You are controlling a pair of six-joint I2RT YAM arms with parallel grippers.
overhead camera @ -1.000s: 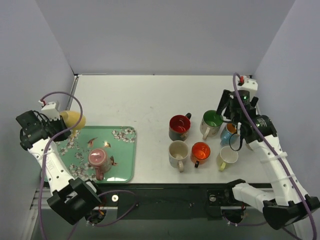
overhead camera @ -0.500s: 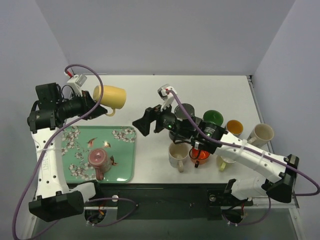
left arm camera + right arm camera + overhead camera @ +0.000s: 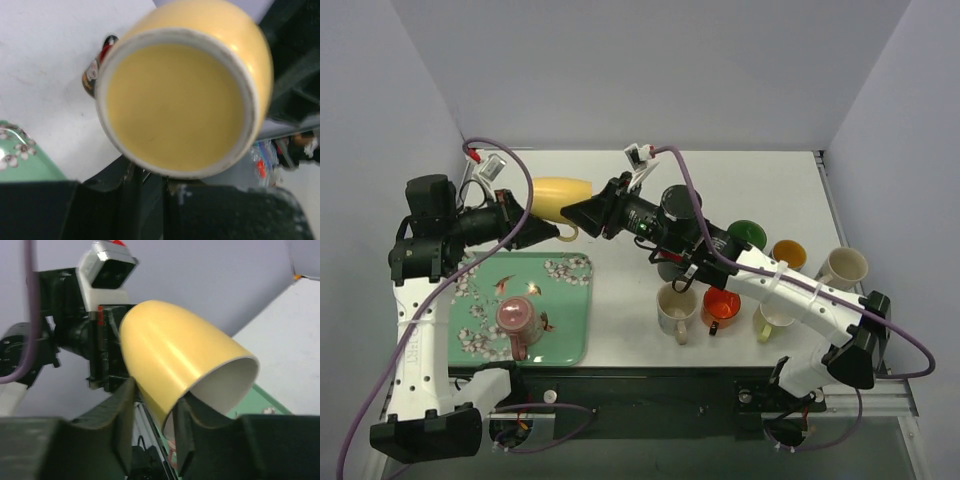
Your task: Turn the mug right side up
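Mug (image 3: pixel 563 197) midair, on its side. Your left gripper (image 3: pixel 533 223) clamps its handle; your right gripper (image 3: pixel 152 422) straddles rim wall, grip unclear.

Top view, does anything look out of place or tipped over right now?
Yes: the yellow mug is held sideways in mid-air just beyond the tray. The left claw grips it, with its mouth pointing at the right claw, whose fingers straddle the rim.
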